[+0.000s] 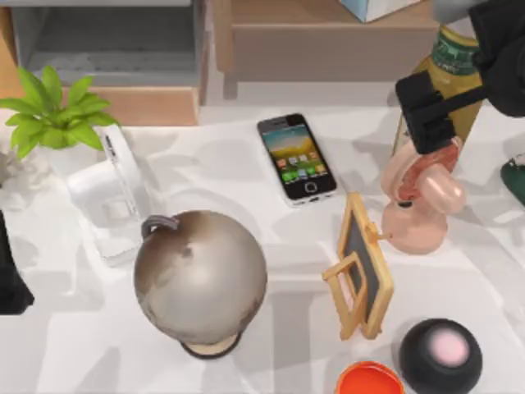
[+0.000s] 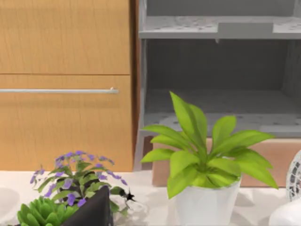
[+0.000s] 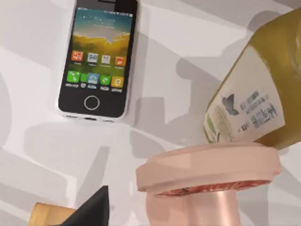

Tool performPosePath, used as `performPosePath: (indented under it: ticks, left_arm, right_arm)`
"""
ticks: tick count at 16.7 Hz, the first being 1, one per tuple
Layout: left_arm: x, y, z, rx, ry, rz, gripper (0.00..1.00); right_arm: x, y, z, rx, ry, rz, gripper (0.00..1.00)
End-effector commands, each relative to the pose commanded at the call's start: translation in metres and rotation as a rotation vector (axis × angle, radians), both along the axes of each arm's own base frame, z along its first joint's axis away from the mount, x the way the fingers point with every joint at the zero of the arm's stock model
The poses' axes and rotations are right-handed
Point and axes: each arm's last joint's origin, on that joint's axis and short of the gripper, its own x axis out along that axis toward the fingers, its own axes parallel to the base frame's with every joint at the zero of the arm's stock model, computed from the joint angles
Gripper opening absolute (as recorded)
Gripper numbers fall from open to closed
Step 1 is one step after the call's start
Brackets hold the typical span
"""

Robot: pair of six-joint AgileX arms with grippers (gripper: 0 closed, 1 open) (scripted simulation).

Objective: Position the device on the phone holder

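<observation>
One device (image 1: 297,158), lying flat and face up on the counter (image 1: 213,176), screen lit, near the middle toward the back. One small fan (image 1: 115,195), white, standing at the left side, well apart from the device. Between and in front of them, one globe (image 1: 200,277) on a dark base. Right of the device: one small wooden phone holder with a dark board, one pink fan-like gadget (image 1: 420,201), and one yellow-green bottle (image 1: 447,78) behind it. At the front right edge, one black ball (image 1: 440,355) with a pale spot and one orange lid (image 1: 369,379). One green potted plant (image 1: 53,111) at the back left, just behind the white fan.

Right gripper (image 1: 426,115) hanging over the bottle and pink gadget, off to the right of the device, not touching it; cannot tell whether its fingers are apart or together. A dark finger (image 3: 91,209) tip showing in the right wrist view. Left arm parked at the left edge of the counter (image 1: 10,271); state of its fingers likewise cannot be told.

Right wrist view giving the device close: coloured icons, round home button, pale rim, with the pink gadget's round top and the bottle's label beside it. Left wrist view adding a wooden cabinet (image 2: 66,84), a grey shelf unit (image 2: 221,70), the potted plant in a white pot, a purple-flowered plant (image 2: 75,174) and a succulent (image 2: 40,214).
</observation>
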Motion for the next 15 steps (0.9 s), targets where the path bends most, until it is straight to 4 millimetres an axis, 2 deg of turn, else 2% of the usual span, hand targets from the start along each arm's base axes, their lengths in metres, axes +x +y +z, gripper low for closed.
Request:
performPosePath:
  ticks: [3, 7, 9, 11, 15]
  left_arm:
    - [0.0, 0.0, 0.0, 0.0, 0.0, 0.0, 1.0]
    - [0.0, 0.0, 0.0, 0.0, 0.0, 0.0, 1.0]
    - [0.0, 0.0, 0.0, 0.0, 0.0, 0.0, 1.0]
    - [0.0, 0.0, 0.0, 0.0, 0.0, 0.0, 1.0]
    - [0.0, 0.0, 0.0, 0.0, 0.0, 0.0, 1.0]
  right_arm:
    - [0.052, 0.056, -0.026, -0.1, 0.202, 0.054, 1.0]
    - [0.106, 0.113, -0.081, -0.184, 0.403, 0.06, 1.0]
    - [0.127, 0.13, -0.108, -0.194, 0.465, 0.034, 1.0]
    - [0.145, 0.139, -0.126, -0.178, 0.493, -0.004, 1.0]
    - [0.173, 0.142, -0.142, -0.109, 0.491, -0.083, 1.0]
